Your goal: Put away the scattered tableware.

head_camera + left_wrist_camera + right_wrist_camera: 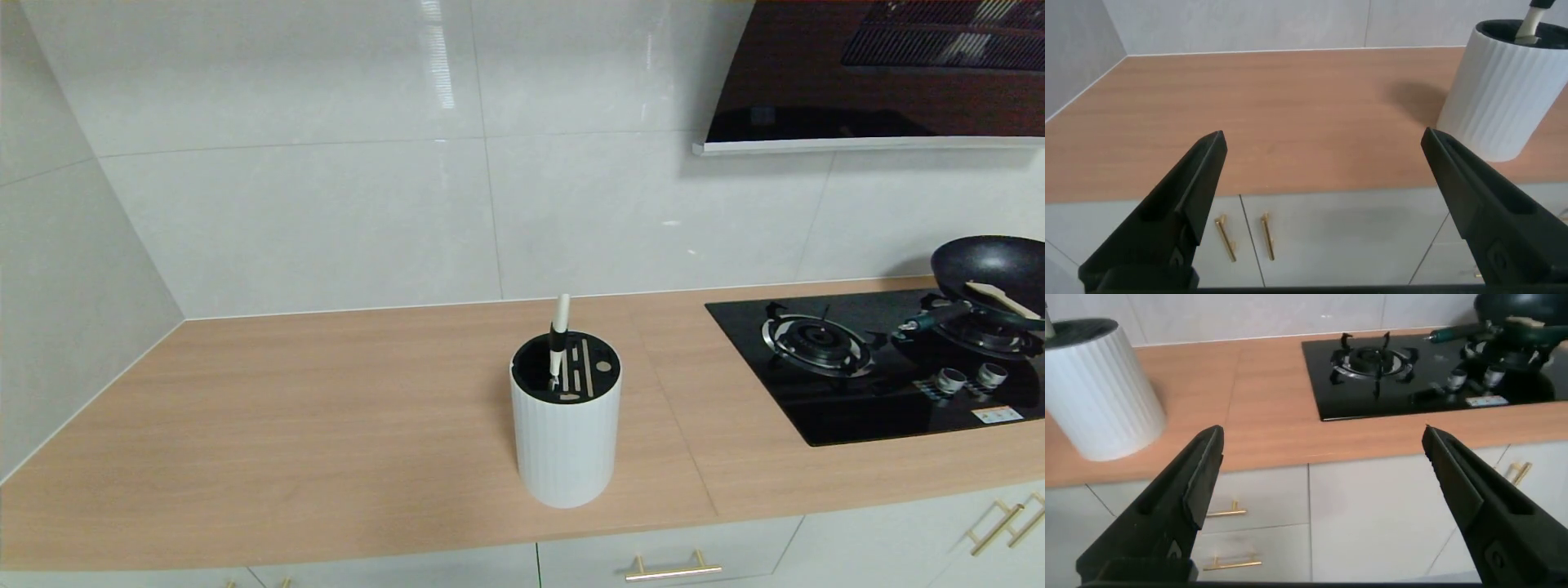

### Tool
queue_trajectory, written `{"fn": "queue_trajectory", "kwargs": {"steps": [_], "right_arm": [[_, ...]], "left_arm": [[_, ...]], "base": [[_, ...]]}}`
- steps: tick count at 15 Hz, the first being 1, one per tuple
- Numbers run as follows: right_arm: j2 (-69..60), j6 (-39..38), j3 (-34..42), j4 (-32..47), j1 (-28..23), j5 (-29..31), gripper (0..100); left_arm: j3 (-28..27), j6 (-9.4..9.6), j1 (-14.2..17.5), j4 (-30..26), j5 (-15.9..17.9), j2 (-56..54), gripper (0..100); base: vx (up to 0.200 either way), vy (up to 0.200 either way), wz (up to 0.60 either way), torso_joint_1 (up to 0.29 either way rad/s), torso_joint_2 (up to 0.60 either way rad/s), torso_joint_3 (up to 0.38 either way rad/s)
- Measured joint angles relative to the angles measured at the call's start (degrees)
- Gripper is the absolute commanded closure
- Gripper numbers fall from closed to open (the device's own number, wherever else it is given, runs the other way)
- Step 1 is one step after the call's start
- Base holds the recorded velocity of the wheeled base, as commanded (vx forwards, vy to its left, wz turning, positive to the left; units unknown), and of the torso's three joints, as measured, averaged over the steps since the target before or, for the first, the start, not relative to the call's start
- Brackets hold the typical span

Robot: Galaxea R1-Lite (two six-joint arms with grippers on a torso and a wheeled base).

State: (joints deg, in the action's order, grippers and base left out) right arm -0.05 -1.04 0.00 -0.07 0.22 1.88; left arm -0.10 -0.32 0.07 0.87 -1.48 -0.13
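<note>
Tableware is in neither hand: the left gripper (1323, 140) and right gripper (1323, 434) hang spread and empty before the countertop (286, 425). One white-handled utensil (558, 335) stands slotted in the ribbed holder (565, 445) mid-counter, so the task looks finished, or nearly.

our left gripper (1323, 135) hangs with its jaws spread wide, nothing between them. our right gripper (1322, 429) sits likewise, jaws wide apart and empty. both point forward and slightly down.

utensil (558, 330) in holder (565, 447), hob (865, 384) at right
</note>
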Motion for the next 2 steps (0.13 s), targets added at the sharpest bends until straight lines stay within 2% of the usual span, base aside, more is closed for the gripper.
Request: {"fn": "queue_trajectory", "kwargs": {"steps": [2], "right_arm": [[-0.02, -0.02, 0.00, 0.05, 0.02, -0.02, 0]], "left_arm": [[0.00, -0.01, 0.00, 0.00, 0.00, 0.00, 0]], "base": [[0.000, 0.000, 0.00, 0.000, 0.00, 0.000]]}}
